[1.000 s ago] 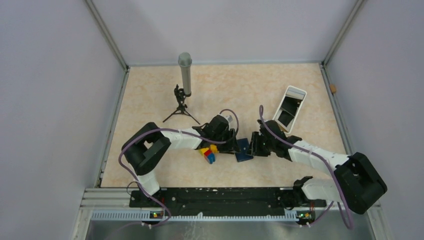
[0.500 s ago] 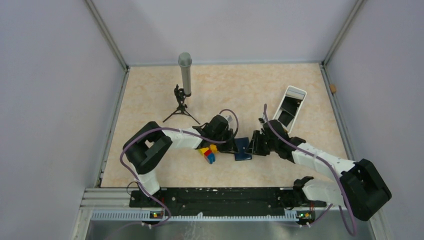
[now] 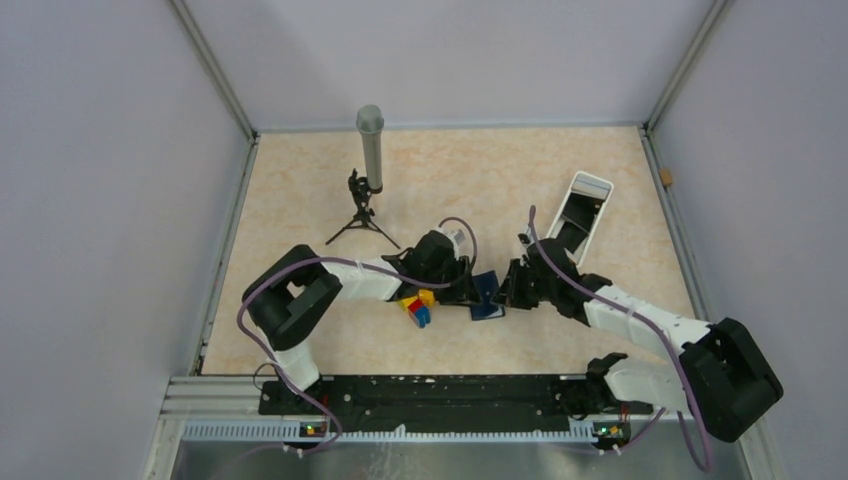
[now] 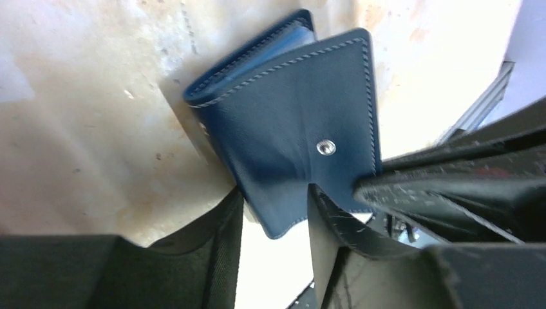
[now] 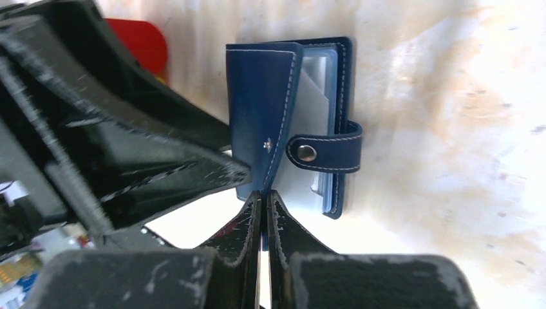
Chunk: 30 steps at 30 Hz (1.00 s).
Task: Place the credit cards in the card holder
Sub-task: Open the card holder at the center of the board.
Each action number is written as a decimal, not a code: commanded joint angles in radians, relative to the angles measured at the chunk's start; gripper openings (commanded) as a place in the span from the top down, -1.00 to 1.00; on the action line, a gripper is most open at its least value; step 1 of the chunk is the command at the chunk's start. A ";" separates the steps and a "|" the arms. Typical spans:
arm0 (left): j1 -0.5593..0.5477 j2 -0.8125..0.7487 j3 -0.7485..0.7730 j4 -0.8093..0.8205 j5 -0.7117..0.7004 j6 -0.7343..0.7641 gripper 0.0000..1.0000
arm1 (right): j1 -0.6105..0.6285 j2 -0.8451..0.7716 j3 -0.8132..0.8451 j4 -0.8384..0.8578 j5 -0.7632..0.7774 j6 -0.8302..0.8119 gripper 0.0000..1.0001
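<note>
Marbled table [image 3: 500, 180]; right gripper [image 5: 264, 196] pinches stitched navy card holder [image 5: 264, 103]; left gripper [image 4: 275, 193] parted

Navy-blue card holder [image 5: 261, 96], white-stitched, laid on its back, front cover lifted partly open, pale inner sleeves exposed, snap strap [image 5: 325, 153] folded across them.

From above we see most of the card holder [image 3: 487, 297]; the left gripper [image 3: 465, 291] and the right gripper [image 3: 506, 291] cover its sides. The credit cards escape us: the pale sheets [image 5: 317, 129] inside, seen from the right wrist, may be cards or slots. The red brick [image 5: 143, 40] sits mostly behind the left gripper. The white tray [image 3: 590, 185] holds something dark, too small to tell.
</note>
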 commanded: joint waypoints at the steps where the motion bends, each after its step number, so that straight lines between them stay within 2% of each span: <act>1: -0.015 -0.119 0.023 0.040 0.003 0.054 0.08 | 0.003 -0.055 0.128 -0.171 0.199 -0.087 1.00; 4: -0.014 -0.164 0.070 -0.044 -0.039 0.095 -0.06 | 0.004 -0.063 0.231 -0.313 0.333 -0.142 1.00; 9: -0.001 -0.208 0.084 -0.109 -0.075 0.127 -0.10 | 0.004 -0.019 0.310 -0.420 0.443 -0.181 1.00; 22: 0.101 -0.134 0.037 0.109 0.042 -0.008 -0.18 | 0.162 0.200 0.317 -0.262 0.429 -0.108 1.00; 27: 0.101 -0.090 0.064 0.117 0.043 -0.024 -0.31 | 0.183 0.205 0.306 -0.202 0.401 -0.102 0.75; 30: 0.101 -0.066 0.068 0.132 0.036 -0.026 -0.35 | 0.184 0.205 0.305 -0.193 0.399 -0.105 0.72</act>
